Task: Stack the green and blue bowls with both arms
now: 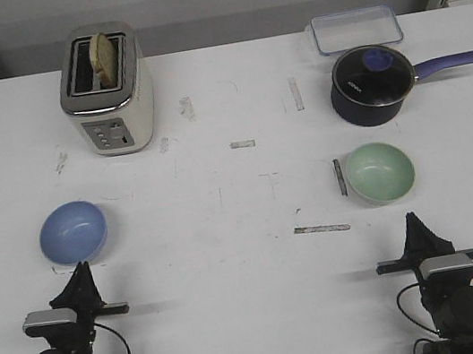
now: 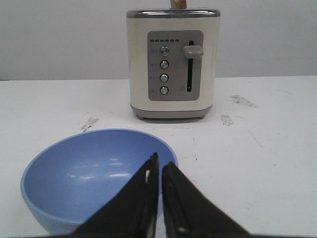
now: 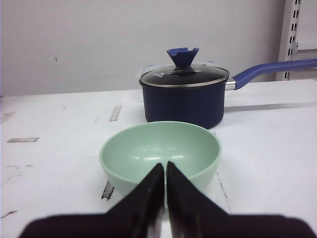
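Observation:
The blue bowl [image 1: 72, 232] sits upright on the white table at the left; the left wrist view has it close in front as well [image 2: 84, 173]. My left gripper [image 1: 80, 269] hovers just short of its near rim, shut, with nothing held [image 2: 159, 161]. The mint green bowl [image 1: 380, 172] rests at the right, apart from the blue one, and fills the middle of the right wrist view [image 3: 159, 148]. Just before its near rim my right gripper [image 1: 412, 218] is shut and empty [image 3: 165, 166].
A cream toaster [image 1: 107, 90] with bread in a slot stands behind the blue bowl. A dark navy saucepan [image 1: 373, 84] with a purple handle is behind the green bowl, and a clear container [image 1: 356, 28] is at the back. Tape strips [image 1: 321, 228] mark the table.

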`<state>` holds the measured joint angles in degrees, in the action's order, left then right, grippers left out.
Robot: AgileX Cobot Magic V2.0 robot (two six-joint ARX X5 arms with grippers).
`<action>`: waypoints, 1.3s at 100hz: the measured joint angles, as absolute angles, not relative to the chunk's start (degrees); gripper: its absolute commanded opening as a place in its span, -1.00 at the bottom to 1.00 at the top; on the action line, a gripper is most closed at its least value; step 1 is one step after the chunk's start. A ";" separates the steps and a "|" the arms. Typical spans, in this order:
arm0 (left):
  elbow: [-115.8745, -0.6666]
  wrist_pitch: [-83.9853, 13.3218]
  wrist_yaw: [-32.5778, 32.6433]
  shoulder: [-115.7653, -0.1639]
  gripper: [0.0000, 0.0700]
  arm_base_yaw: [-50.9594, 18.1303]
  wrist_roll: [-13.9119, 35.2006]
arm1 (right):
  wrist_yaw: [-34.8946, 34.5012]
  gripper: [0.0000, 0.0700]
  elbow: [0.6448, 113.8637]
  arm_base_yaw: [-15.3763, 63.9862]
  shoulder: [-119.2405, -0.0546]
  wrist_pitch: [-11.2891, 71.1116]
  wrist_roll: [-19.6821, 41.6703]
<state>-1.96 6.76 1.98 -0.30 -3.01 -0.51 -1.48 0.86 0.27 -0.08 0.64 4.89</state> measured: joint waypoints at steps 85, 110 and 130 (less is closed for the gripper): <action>-1.96 6.76 1.98 -0.30 -1.00 -3.01 -0.51 | -1.50 -0.99 15.88 0.32 -13.15 14.50 4.84; -1.96 6.76 1.98 -0.30 -1.00 -3.01 -0.51 | -1.50 -0.99 27.77 0.32 -28.75 25.76 4.25; -1.96 6.76 1.98 -0.30 -1.00 -3.01 -0.51 | -1.50 -0.99 36.82 0.32 -40.27 36.77 5.87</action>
<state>-1.96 6.76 1.98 -0.30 -3.01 -0.51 -1.50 36.82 0.32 -40.27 36.77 5.87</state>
